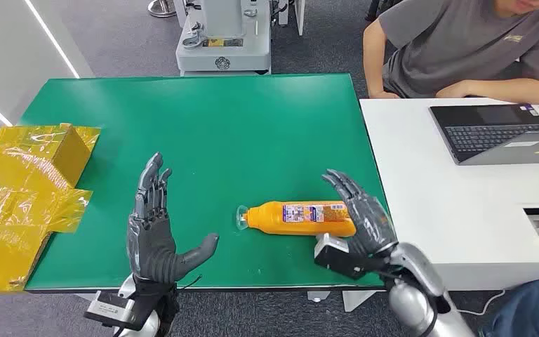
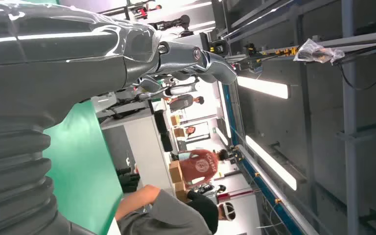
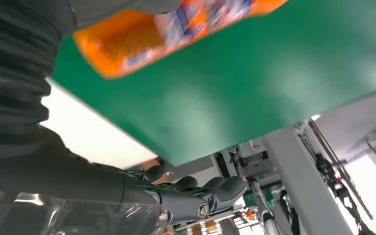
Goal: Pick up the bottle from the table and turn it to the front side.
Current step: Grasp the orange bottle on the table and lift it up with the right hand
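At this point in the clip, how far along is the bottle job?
Done: nothing yet; the orange bottle lies on its side on the green table, cap toward the left hand. In hand: the right hand is open at the bottle's base end, fingers spread, not gripping; the left hand is open and apart from it. Left: grasp, lift, turn to the front.

Bright even overhead light; blurred bottle [image 3: 176, 34] close-up
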`<action>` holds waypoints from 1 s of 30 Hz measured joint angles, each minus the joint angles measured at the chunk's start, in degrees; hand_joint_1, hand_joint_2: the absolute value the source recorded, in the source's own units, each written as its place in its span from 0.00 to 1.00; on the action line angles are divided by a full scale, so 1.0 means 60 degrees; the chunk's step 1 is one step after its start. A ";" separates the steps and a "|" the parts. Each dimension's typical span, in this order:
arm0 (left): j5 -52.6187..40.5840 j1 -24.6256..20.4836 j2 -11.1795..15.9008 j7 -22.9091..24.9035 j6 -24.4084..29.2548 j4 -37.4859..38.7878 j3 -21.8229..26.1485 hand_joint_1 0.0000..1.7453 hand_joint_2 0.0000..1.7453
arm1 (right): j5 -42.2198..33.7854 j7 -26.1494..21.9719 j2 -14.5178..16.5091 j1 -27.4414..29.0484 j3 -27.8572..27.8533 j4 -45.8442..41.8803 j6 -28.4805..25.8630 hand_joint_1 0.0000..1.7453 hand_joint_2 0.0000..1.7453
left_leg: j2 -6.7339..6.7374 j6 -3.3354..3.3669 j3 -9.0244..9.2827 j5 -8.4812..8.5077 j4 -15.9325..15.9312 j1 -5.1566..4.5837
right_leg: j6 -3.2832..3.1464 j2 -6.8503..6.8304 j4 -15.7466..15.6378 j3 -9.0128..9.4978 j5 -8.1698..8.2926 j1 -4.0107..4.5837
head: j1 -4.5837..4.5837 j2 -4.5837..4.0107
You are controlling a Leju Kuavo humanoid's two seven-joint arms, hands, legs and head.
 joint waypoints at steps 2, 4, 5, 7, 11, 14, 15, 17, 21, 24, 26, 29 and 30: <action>0.0015 -0.0005 0.0022 -0.0005 0.0023 0.0000 0.0000 0.00 1.00 | -0.0095 -0.0075 -0.0142 -0.0616 0.0081 0.0362 0.0401 0.00 1.00 | 0.0003 0.0000 0.0001 0.0003 0.0001 0.0000 | 0.0001 0.0001 0.0003 0.0000 0.0005 0.0000 | -0.0002 0.0000; 0.0036 -0.0009 0.0068 -0.0009 0.0076 0.0000 0.0000 0.00 1.00 | -0.0310 -0.0214 -0.0359 -0.1880 0.0357 0.1148 0.1162 0.00 1.00 | 0.0008 -0.0002 0.0003 0.0013 0.0002 0.0001 | -0.0002 0.0004 0.0007 -0.0001 0.0012 0.0000 | -0.0005 0.0000; 0.0052 -0.0009 0.0090 -0.0009 0.0103 -0.0001 0.0000 0.00 1.00 | -0.0431 -0.0271 -0.0416 -0.2514 0.0561 0.1556 0.1481 0.00 1.00 | 0.0008 -0.0005 0.0004 0.0017 0.0002 0.0001 | -0.0004 0.0004 0.0009 -0.0001 0.0014 0.0001 | -0.0004 0.0000; 0.0088 -0.0007 0.0135 0.0000 0.0154 -0.0004 0.0000 0.00 1.00 | -0.0707 -0.0340 -0.0455 -0.3722 0.1062 0.2373 0.1977 0.00 1.00 | 0.0003 -0.0012 0.0005 0.0024 0.0001 0.0004 | -0.0006 0.0001 0.0011 -0.0002 0.0015 0.0001 | -0.0004 0.0000; 0.0126 0.0002 0.0214 0.0036 0.0199 -0.0027 0.0000 0.00 1.00 | -0.1193 -0.0324 -0.0427 -0.5467 0.2104 0.3628 0.2324 0.00 1.00 | -0.0027 -0.0019 0.0004 0.0029 -0.0004 0.0009 | -0.0009 -0.0027 0.0012 -0.0004 0.0009 0.0008 | -0.0005 0.0000; 0.0131 0.0008 0.0259 0.0038 0.0231 -0.0029 0.0000 0.00 1.00 | -0.1400 -0.0288 -0.0421 -0.6083 0.2600 0.4123 0.2313 0.00 1.00 | -0.0044 -0.0020 -0.0004 0.0029 -0.0007 0.0009 | -0.0009 -0.0046 0.0011 -0.0003 0.0001 0.0010 | -0.0003 0.0000; 0.0131 0.0010 0.0270 0.0040 0.0235 -0.0031 0.0000 0.00 1.00 | -0.1493 -0.0283 -0.0421 -0.6222 0.2743 0.4241 0.2337 0.00 1.00 | -0.0044 -0.0020 -0.0007 0.0028 -0.0007 0.0008 | -0.0008 -0.0046 0.0010 -0.0003 0.0000 0.0010 | -0.0003 0.0000; 0.0125 0.0022 0.0285 0.0053 0.0210 -0.0053 0.0000 0.00 1.00 | -0.1763 -0.0286 -0.0410 -0.6478 0.3041 0.4468 0.2493 0.00 1.00 | -0.0044 -0.0020 -0.0012 0.0026 -0.0007 0.0007 | -0.0007 -0.0044 0.0009 -0.0004 -0.0001 0.0009 | -0.0003 0.0000; 0.0078 0.0094 0.0288 0.0184 0.0038 -0.0190 0.0004 0.00 1.00 | -0.2472 -0.0382 -0.0266 -0.6947 0.3692 0.4975 0.3017 0.00 1.00 | -0.0043 -0.0019 -0.0014 0.0025 -0.0006 0.0006 | -0.0006 -0.0045 0.0004 -0.0004 -0.0002 0.0008 | -0.0003 0.0000; 0.0051 0.0116 0.0288 0.0253 -0.0050 -0.0275 0.0005 0.00 1.00 | -0.2812 -0.0538 -0.0121 -0.7054 0.4142 0.5305 0.3283 0.00 1.00 | -0.0044 -0.0019 -0.0013 0.0025 -0.0006 0.0006 | -0.0005 -0.0046 0.0004 -0.0004 -0.0002 0.0009 | -0.0004 0.0000; 0.0040 0.0114 0.0288 0.0268 -0.0068 -0.0291 0.0007 0.00 1.00 | -0.2968 -0.0637 -0.0040 -0.7055 0.4436 0.5516 0.3337 0.00 1.00 | -0.0044 -0.0019 -0.0011 0.0026 -0.0006 0.0007 | -0.0006 -0.0046 0.0004 -0.0005 -0.0002 0.0009 | -0.0005 0.0000; 0.0053 0.0111 0.0292 0.0289 -0.0066 -0.0291 0.0007 0.00 1.00 | -0.3142 -0.0737 0.0036 -0.7047 0.4807 0.5787 0.3363 0.00 1.00 | -0.0046 -0.0019 -0.0011 0.0026 -0.0006 0.0007 | -0.0006 -0.0049 0.0005 -0.0006 -0.0002 0.0010 | -0.0004 0.0000; 0.0067 0.0109 0.0294 0.0297 -0.0065 -0.0291 0.0007 0.00 1.00 | -0.3196 -0.0760 0.0044 -0.7040 0.4910 0.5864 0.3386 0.00 1.00 | -0.0047 -0.0019 -0.0011 0.0026 -0.0006 0.0007 | -0.0006 -0.0050 0.0005 -0.0006 -0.0002 0.0010 | -0.0004 0.0000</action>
